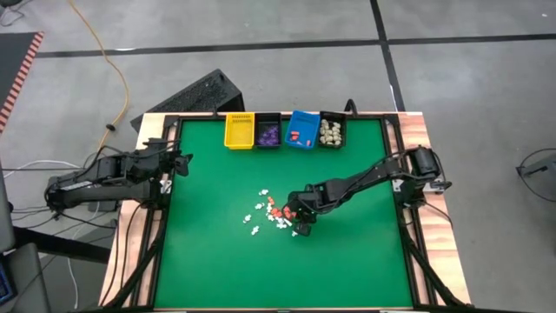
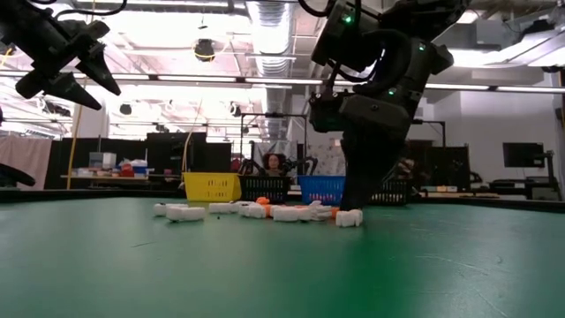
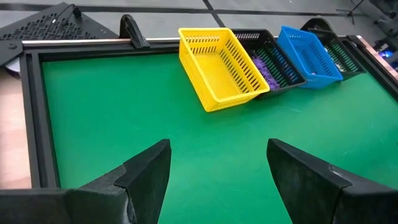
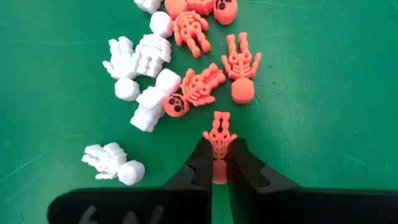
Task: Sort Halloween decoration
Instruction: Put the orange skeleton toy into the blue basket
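The Halloween decoration pieces, small white and orange skeleton figures [image 4: 186,87], lie scattered on the green mat near the table's middle [image 1: 274,213]. My right gripper [image 4: 219,163] reaches down into the pile's right side [image 1: 300,215] and is shut on one orange skeleton [image 4: 219,134]. Near it lie other orange skeletons [image 4: 241,65] and white ones [image 4: 115,163]. My left gripper [image 3: 217,177] hangs open above the table's left edge [image 1: 178,163], holding nothing. My right gripper pinches the orange skeleton's two sides at its head end [image 4: 219,171] between its two fingers [image 4: 202,163]. The fingers come steeply from above and lie along the figure. Its leg end [image 4: 219,119] sticks out past the fingertips. I cannot tell whether it is off the mat.
Four bins stand in a row at the far edge: yellow [image 1: 239,130], black with purple pieces [image 1: 268,133], blue with an orange piece [image 1: 302,130], black with cream pieces [image 1: 331,132]. A raised black frame [image 3: 31,112] borders the mat. A person shows behind the table [image 2: 272,162].
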You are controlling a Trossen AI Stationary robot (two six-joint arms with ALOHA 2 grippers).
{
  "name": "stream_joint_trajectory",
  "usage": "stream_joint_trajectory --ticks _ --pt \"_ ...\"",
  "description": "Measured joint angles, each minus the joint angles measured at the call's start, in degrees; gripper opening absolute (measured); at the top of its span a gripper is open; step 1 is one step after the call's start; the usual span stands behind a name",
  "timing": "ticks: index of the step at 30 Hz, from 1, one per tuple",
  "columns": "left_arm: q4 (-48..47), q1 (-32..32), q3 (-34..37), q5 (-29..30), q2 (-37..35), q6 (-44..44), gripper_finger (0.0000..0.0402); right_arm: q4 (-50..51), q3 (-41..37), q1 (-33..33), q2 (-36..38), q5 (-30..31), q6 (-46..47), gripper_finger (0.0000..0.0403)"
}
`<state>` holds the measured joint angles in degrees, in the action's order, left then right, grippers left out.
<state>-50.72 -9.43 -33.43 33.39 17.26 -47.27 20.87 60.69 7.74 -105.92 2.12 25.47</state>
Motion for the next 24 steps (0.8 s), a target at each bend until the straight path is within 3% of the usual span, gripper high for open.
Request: stream_joint_trajectory --ticks 10,18,24 --pt "0.05 0.01 0.0 0.53 0.0 -0.52 0.0256 0.7 -0.18 -7.48 8.42 -0.44 -1.37 0.0042" --pt "0.07 0.02 0.0 1.99 0.0 -0.54 0.0256 0.91 0.44 -21.74 14.34 2.52 -3.69 0.0042" --pt "0.04 0.0 0.0 2.34 0.0 0.03 0.0256 -0.67 2.77 -32.82 13.48 4.67 -3.46 0.0042"
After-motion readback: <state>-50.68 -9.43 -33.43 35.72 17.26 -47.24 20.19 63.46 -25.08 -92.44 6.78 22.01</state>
